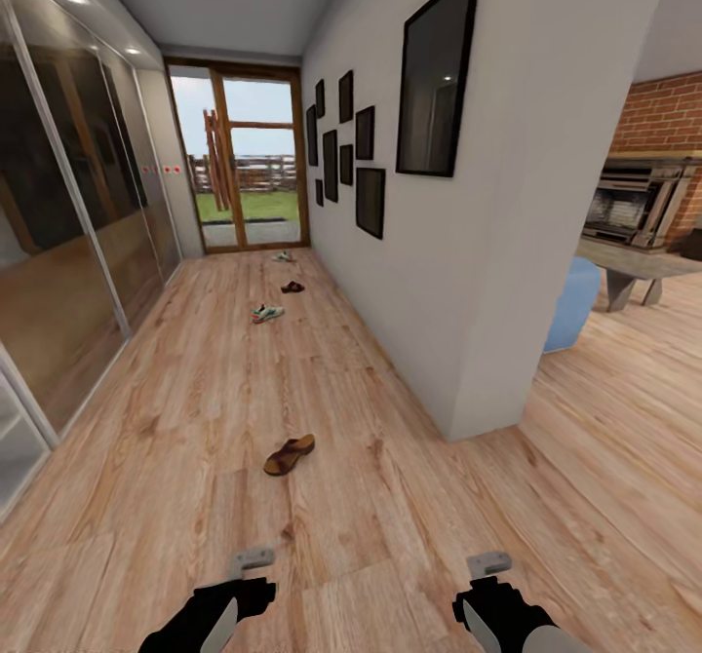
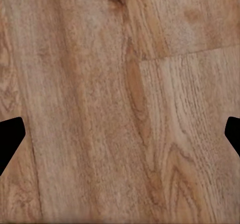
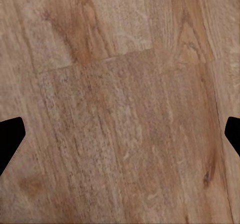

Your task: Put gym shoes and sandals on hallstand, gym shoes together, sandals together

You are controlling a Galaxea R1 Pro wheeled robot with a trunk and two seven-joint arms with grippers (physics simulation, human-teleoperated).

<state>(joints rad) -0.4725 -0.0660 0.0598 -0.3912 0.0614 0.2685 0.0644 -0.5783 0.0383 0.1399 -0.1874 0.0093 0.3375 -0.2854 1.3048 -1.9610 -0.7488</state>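
On corridor floor point(image 1: 195, 380): 2 sandals point(image 1: 290, 455), 2 gym shoes point(image 1: 267, 313).

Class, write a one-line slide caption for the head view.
Corridor floor strewn with two sandals and two gym shoes, both claws hanging low.

two sandals point(image 1: 290, 455) point(image 1: 292, 288), two gym shoes point(image 1: 267, 313) point(image 1: 283, 256), nine wall frames point(image 1: 438, 73), two hands point(image 1: 252, 583) point(image 1: 489, 585)

A corridor of wood-plank floor point(image 1: 195, 419) runs to a glazed door point(image 1: 239, 161) showing grass and fence. Glass wardrobe doors point(image 1: 68, 244) line one side, dark picture frames point(image 1: 439, 73) the white wall point(image 1: 487, 273). A brick fireplace point(image 1: 648, 175) stands beyond.
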